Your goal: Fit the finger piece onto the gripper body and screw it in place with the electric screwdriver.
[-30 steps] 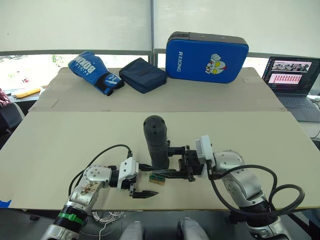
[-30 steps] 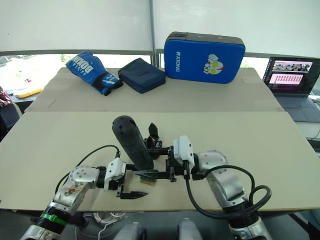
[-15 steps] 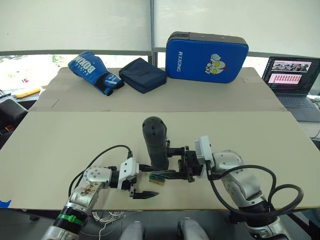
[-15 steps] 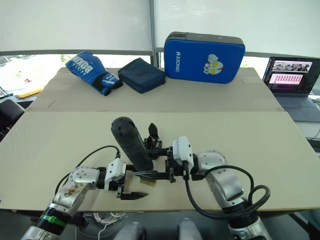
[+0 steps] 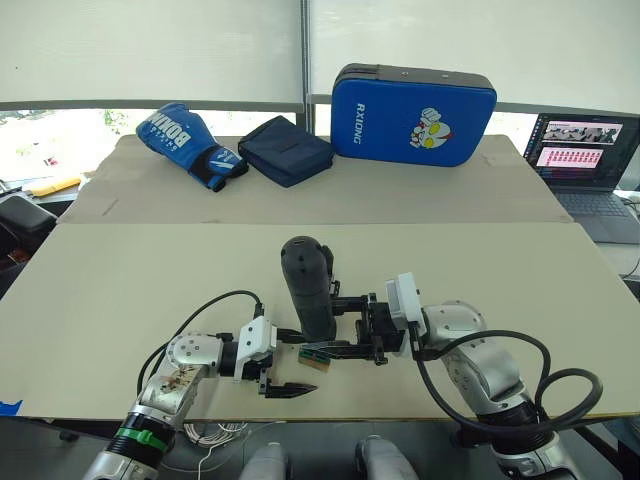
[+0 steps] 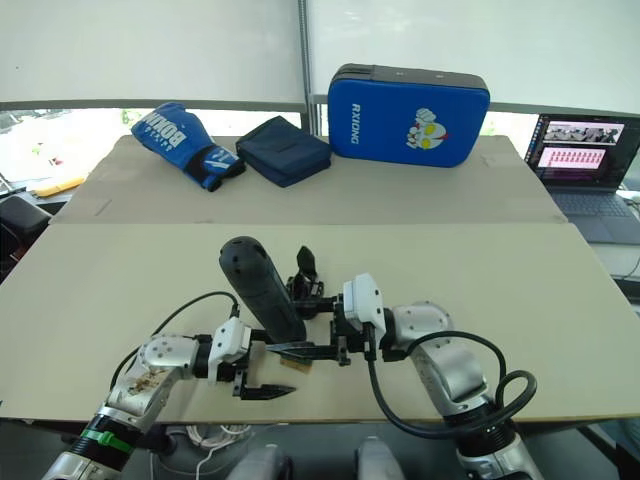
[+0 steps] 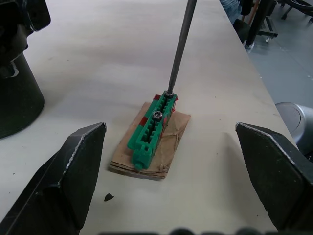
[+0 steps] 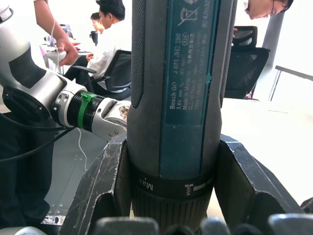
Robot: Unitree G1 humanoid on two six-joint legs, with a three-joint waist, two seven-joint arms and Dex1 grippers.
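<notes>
My right gripper (image 5: pixel 336 325) is shut on the electric screwdriver (image 5: pixel 308 285), a thick black cylinder standing nearly upright over the near middle of the table. Its thin metal bit (image 7: pixel 180 44) comes down onto the end of a small green block on a tan pad (image 7: pixel 151 129). My left gripper (image 5: pixel 284 368) stands open just left of that block, one finger (image 7: pixel 73 181) on either side of it and not touching. The gripper body (image 6: pixel 305 285), with its pointed finger up, stands right behind the screwdriver; its round base (image 7: pixel 14 93) shows beside the block. The finger piece is hidden.
At the back of the table lie a blue boxing glove (image 5: pixel 190 135), a navy pouch (image 5: pixel 287 149) and a blue pad (image 5: pixel 413 112). A laptop (image 5: pixel 585 160) sits at the far right. The table's near edge (image 5: pixel 400 415) runs just below both grippers. People sit in the background (image 8: pixel 110 34).
The screwdriver's top has leaned slightly to the left in my right gripper. The left gripper has stayed open beside the green block.
</notes>
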